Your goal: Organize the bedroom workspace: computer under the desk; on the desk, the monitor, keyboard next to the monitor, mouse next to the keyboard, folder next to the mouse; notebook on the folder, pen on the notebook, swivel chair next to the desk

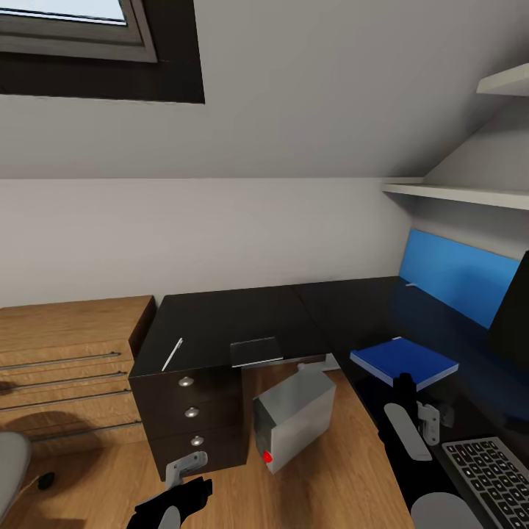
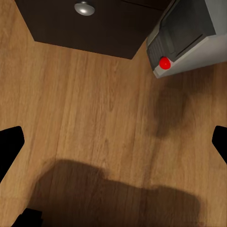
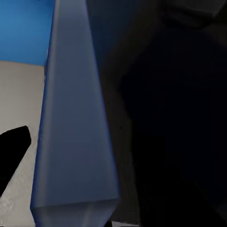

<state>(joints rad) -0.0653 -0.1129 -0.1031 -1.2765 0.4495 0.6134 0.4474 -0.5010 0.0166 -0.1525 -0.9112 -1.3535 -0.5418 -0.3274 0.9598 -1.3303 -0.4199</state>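
The black L-shaped desk point(image 1: 220, 323) carries the white pen point(image 1: 173, 354) and the grey notebook point(image 1: 256, 351) near its front edge. Further right lie the blue folder point(image 1: 404, 361) and the keyboard point(image 1: 491, 476). The monitor point(image 1: 514, 316) stands at the right edge. The grey computer point(image 1: 294, 419) point(image 2: 189, 33) sits tilted on the floor under the desk. My right gripper point(image 1: 404, 386) is open just in front of the folder point(image 3: 75, 118), whose edge fills the space between its fingers. My left gripper point(image 1: 184, 481) point(image 2: 113, 146) hangs open over the floor. A part of the swivel chair point(image 1: 11, 463) shows at the lower left.
A wooden cabinet point(image 1: 66, 360) with bar handles stands left of the desk drawers point(image 1: 191, 413). A small black rounded object point(image 1: 45, 481) lies on the floor by the chair. A blue panel point(image 1: 455, 279) backs the desk, with shelves point(image 1: 455, 192) above it.
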